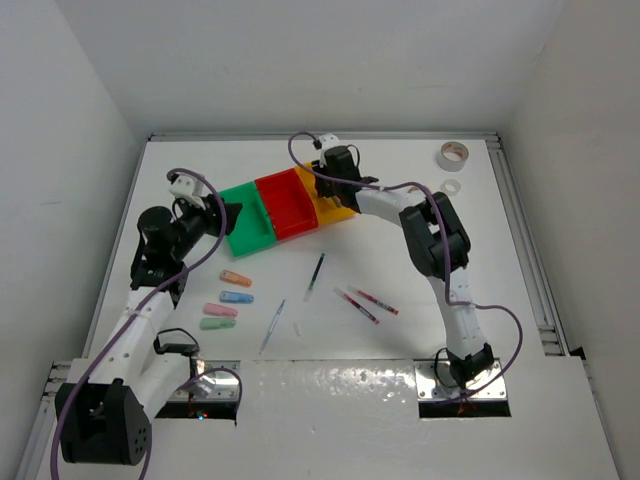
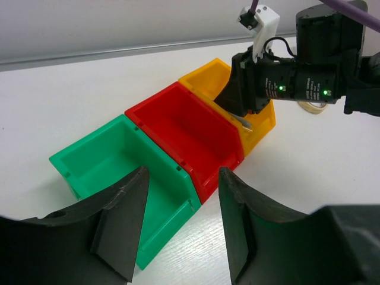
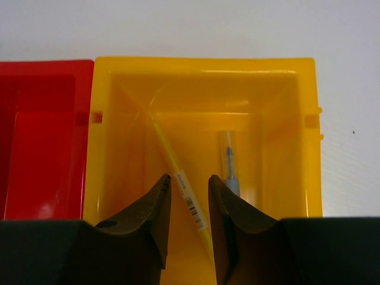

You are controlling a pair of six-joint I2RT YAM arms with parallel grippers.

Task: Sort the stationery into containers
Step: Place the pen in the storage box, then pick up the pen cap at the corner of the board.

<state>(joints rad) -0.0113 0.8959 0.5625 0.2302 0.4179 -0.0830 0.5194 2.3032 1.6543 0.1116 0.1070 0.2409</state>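
From above, a green plastic bin [image 1: 245, 228], a red plastic bin [image 1: 287, 205] and a yellow plastic bin [image 1: 338, 212] sit joined in a row near 11 o'clock on the white bench [image 1: 390, 345]. The right end effector [image 1: 330, 180] hangs over the yellow one. Thin pens [image 1: 316, 272] lie at 6 o'clock, chunky pastel pieces [image 1: 237, 297] at 8 and tape rolls [image 1: 453, 155] at 2.

In the left wrist view, the left end effector [image 2: 178, 219] is about half open and holds nothing. It sits by the green bin, which has nothing in it.

In the right wrist view, the right end effector [image 3: 189, 196] is loose. Its fingers stand apart around a thin yellow pen [image 3: 163, 142], which lies in the yellow bin beside a grey-blue pen [image 3: 228, 160]. The yellow pen's sticker shows a bar code, but the print is too tiny to read. I think this pen drop is nearly done. Next the arm should lift clear and go for a pen on the bench.
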